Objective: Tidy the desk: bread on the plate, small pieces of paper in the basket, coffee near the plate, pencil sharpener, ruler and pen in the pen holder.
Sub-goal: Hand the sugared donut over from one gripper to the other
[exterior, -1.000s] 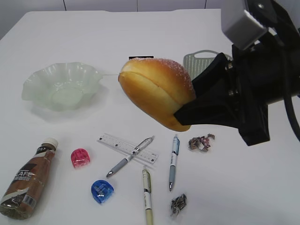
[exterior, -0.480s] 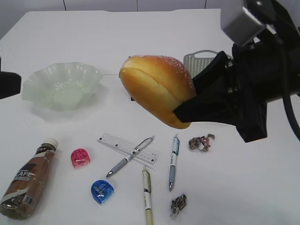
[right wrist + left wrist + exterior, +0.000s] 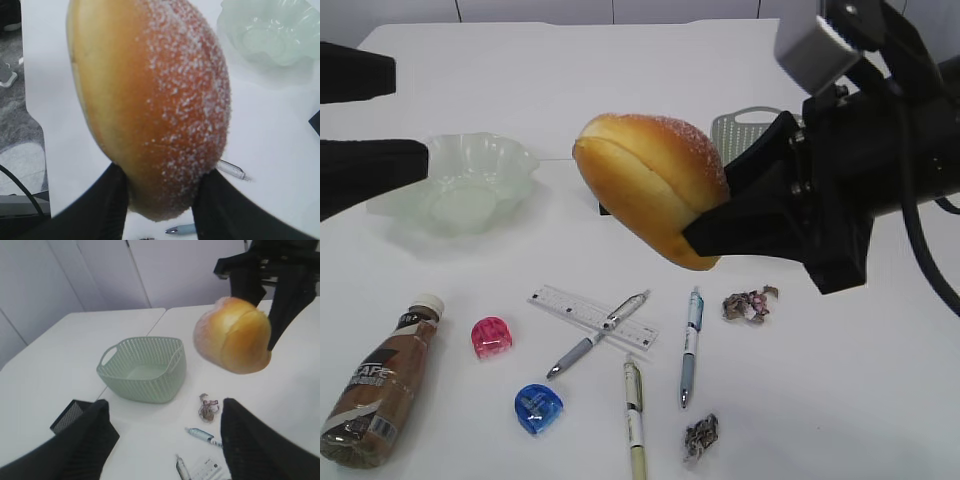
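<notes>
The white tabletop (image 3: 520, 80) carries everything. Above its middle the right claw (image 3: 705, 235), on a bulky black arm reaching in from the right, is clamped on the bread (image 3: 650, 185), a golden bun with a sugared crust and a pale split, held up in the air clear of the tabletop; the right wrist view shows the black fingers (image 3: 112, 200) pressed against both of its sides. The left claw (image 3: 365, 125) enters at the upper left edge with its two dark fingers apart and nothing between them, hanging in front of the plate.

The grey-green perforated basket (image 3: 145, 375) sits behind the bread, partly hidden by the right claw in the exterior view, with the black mesh pen holder (image 3: 67, 416) beside it. The pale green wavy-rimmed plate (image 3: 460, 185) lies at the left, with no food on it. The coffee bottle (image 3: 380, 380) lies on its side at the lower left corner.

In front, the clear ruler (image 3: 570, 308) lies slantwise with a grey pen (image 3: 598, 333) crossing it; a blue pen (image 3: 691, 345) and a cream pen (image 3: 635, 415) lie nearby. A blue pencil sharpener (image 3: 537, 408) and a pink pencil sharpener (image 3: 491, 337) rest to the left of the pens. Two crumpled paper scraps lie at the right, one (image 3: 750, 303) by the blue pen's top, the other (image 3: 701, 437) nearer the front edge.
</notes>
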Controlling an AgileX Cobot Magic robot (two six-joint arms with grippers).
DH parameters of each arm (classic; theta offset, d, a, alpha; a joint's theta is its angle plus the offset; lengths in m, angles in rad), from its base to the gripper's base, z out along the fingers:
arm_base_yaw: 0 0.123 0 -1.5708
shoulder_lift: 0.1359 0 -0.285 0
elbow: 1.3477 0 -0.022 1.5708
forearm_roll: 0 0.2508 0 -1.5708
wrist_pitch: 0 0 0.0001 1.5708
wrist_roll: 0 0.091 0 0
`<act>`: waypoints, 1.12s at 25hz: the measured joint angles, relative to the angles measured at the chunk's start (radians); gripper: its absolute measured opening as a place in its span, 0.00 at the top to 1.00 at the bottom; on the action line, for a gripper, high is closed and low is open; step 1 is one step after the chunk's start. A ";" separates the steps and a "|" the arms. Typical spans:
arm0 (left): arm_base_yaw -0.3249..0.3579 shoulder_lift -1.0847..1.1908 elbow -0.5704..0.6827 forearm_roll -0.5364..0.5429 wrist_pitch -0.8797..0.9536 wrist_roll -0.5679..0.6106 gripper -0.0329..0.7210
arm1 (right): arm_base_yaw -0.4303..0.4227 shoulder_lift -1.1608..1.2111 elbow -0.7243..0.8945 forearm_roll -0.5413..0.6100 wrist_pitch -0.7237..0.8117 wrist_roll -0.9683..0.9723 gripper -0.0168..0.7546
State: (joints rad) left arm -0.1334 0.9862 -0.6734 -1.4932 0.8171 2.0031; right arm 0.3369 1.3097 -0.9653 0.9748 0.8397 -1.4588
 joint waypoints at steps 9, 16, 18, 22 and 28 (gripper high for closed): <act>-0.201 0.018 0.000 -0.124 -0.137 0.309 0.28 | 0.000 0.015 0.000 0.008 -0.017 0.000 0.61; -0.280 0.090 -0.004 -0.133 -0.158 0.383 0.28 | 0.000 0.015 0.000 0.005 -0.026 0.000 0.61; -0.280 0.107 -0.027 -0.133 -0.158 0.387 0.28 | 0.000 0.015 0.000 -0.016 -0.028 0.000 0.61; -0.280 0.136 -0.087 -0.135 -0.158 0.387 0.25 | 0.000 0.015 0.000 -0.067 -0.028 -0.005 0.61; -0.287 0.150 -0.100 -0.154 -0.130 0.389 0.14 | 0.000 0.015 0.000 -0.082 -0.024 -0.022 0.61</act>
State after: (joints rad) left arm -0.4199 1.1366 -0.7739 -1.6474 0.6868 2.3918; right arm 0.3369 1.3246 -0.9653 0.8931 0.8156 -1.4804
